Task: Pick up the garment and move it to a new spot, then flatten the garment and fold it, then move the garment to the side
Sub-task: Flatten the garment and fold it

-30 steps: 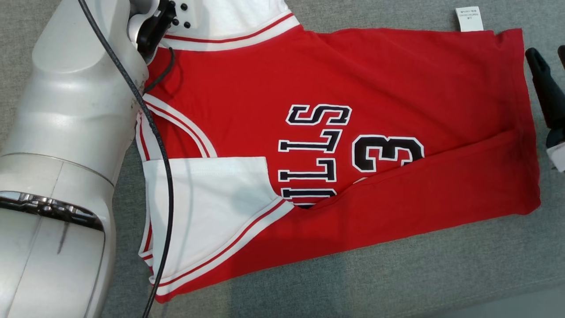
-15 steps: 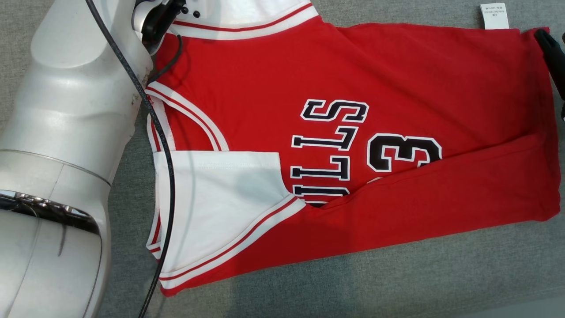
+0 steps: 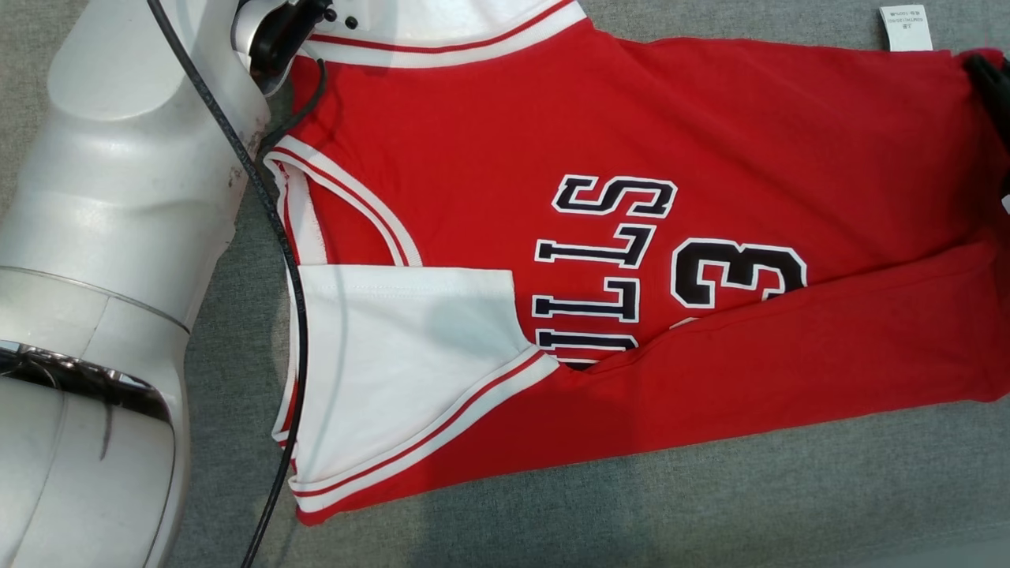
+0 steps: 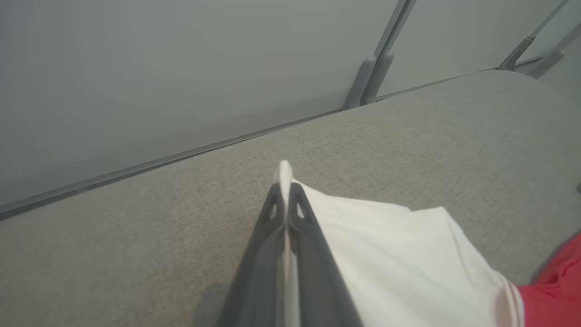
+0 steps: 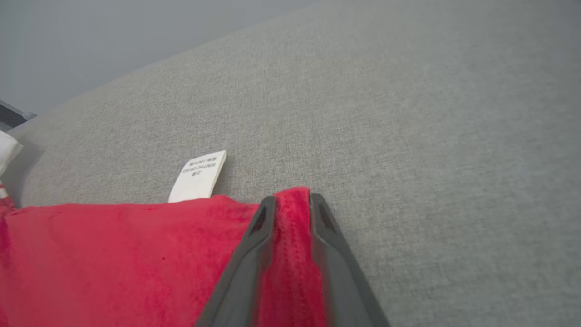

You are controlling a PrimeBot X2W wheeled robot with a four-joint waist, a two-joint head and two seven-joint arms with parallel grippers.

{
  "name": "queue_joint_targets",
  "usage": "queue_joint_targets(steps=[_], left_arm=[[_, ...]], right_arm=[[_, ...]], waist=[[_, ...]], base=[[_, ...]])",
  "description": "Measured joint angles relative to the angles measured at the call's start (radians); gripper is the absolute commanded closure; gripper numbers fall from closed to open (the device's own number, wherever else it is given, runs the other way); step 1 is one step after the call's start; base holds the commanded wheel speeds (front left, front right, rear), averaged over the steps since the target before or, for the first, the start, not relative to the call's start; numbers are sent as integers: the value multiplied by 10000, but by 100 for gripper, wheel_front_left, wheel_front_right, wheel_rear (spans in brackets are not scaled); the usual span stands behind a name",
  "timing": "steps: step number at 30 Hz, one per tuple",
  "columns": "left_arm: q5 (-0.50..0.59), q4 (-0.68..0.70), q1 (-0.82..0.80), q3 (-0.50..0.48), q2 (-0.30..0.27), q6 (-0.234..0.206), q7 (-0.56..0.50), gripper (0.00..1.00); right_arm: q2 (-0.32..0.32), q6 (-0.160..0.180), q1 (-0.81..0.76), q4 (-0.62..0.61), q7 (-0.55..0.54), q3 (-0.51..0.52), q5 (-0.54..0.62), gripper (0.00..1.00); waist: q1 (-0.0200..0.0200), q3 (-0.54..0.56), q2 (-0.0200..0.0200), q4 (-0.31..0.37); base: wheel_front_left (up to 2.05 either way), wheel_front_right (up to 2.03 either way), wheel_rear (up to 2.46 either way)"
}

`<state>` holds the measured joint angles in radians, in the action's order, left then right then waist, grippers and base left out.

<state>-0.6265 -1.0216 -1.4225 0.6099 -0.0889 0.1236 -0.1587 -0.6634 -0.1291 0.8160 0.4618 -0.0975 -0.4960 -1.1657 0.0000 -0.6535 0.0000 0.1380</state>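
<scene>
The garment is a red jersey with white sleeves and black lettering, spread sideways on a grey padded surface, its near long edge folded over the lettering. In the left wrist view my left gripper is shut on the white sleeve edge at the far left end. In the right wrist view my right gripper is closing on the red hem corner beside a white care label. One dark finger of the right gripper shows at the head view's right edge.
My pale left forearm and its black cable cover the left side of the head view. A grey wall panel with a metal rail rises behind the surface.
The head view has shifted, so the jersey sits further right. The right gripper stood apart from the hem a second ago and now closes on its corner.
</scene>
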Motion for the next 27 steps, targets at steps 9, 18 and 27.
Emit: queue_joint_targets(steps=[9, 18, 27], left_arm=[[-128, 217, 4, 253, -291, 2, 397, 100], [-685, 1273, 4, 591, -857, 2, 1436, 100], [-1244, 2763, 421, 1197, -1484, 2, 2334, 100]], right_arm=[[-98, 0, 572, 31, 744, -690, -56, 100], [-380, 0, 1453, -4, 2159, -1358, -40, 100], [-941, 0, 1707, -399, 3122, -2144, -339, 100]], waist=[[0, 18, 0, -40], [0, 149, 0, -113], [0, 324, 0, -388]], base=[[0, 0, 0], [0, 0, 0], [0, 0, 0]])
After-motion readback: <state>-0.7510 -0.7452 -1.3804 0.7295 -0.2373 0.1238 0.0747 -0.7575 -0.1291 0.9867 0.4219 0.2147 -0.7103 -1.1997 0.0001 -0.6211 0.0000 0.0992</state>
